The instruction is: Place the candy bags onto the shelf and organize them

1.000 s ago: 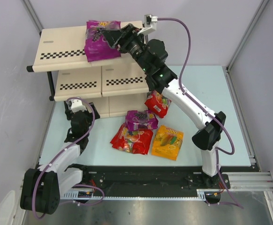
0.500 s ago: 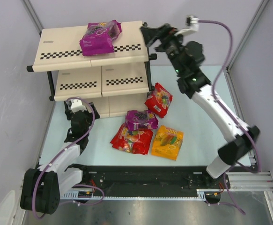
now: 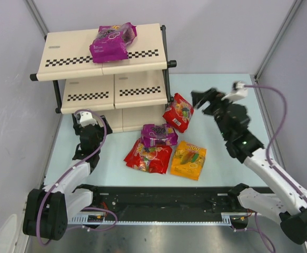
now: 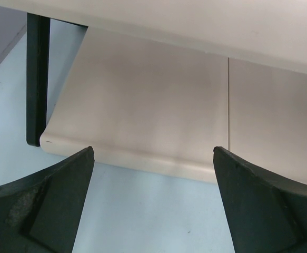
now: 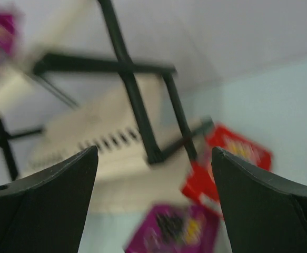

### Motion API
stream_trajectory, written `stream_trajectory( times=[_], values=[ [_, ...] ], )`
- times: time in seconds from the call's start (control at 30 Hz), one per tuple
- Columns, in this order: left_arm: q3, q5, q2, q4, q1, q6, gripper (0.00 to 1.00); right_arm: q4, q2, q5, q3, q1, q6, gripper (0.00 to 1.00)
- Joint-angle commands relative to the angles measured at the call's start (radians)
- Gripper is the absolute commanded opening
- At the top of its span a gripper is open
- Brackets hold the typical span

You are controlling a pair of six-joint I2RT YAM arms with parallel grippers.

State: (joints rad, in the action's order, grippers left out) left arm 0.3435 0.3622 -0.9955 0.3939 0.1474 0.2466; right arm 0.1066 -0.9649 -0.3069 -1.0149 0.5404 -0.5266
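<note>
You have one of five done: a magenta pouch [image 3: 112, 42] lies on the shelf [image 3: 69, 47] top board. Four wait on the table [image 3: 116, 168]: a red pouch [image 3: 178, 112] by the shelf's right foot, then a second magenta pouch [image 3: 158, 134], another red pouch [image 3: 149, 155] and an orange-yellow pouch [image 3: 188, 159] clustered together. The right gripper [image 3: 199, 103] and left gripper [image 4: 153, 158] gape, empty. Pouches are glossy, crinkly plastic; boards are smooth, cream, slanted, on black tubing.
</note>
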Motion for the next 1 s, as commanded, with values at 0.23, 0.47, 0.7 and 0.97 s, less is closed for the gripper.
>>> stream_trajectory(
  times=[0.23,0.47,0.7,0.97],
  values=[
    [0.025,0.001,0.003,0.019,-0.009,0.014,1.0,-0.044,-0.064,0.167,0.409,0.044,-0.13,0.95],
    [0.026,-0.002,0.003,0.019,-0.009,0.013,1.0,0.115,-0.184,0.262,0.447,0.061,-0.204,0.97],
    [0.028,-0.003,0.0,0.019,-0.009,0.013,1.0,0.215,-0.333,0.27,0.447,0.118,-0.28,0.96],
    [0.028,-0.005,0.0,0.019,-0.009,0.011,1.0,0.3,-0.445,0.252,0.446,0.113,-0.362,0.85]
  ],
)
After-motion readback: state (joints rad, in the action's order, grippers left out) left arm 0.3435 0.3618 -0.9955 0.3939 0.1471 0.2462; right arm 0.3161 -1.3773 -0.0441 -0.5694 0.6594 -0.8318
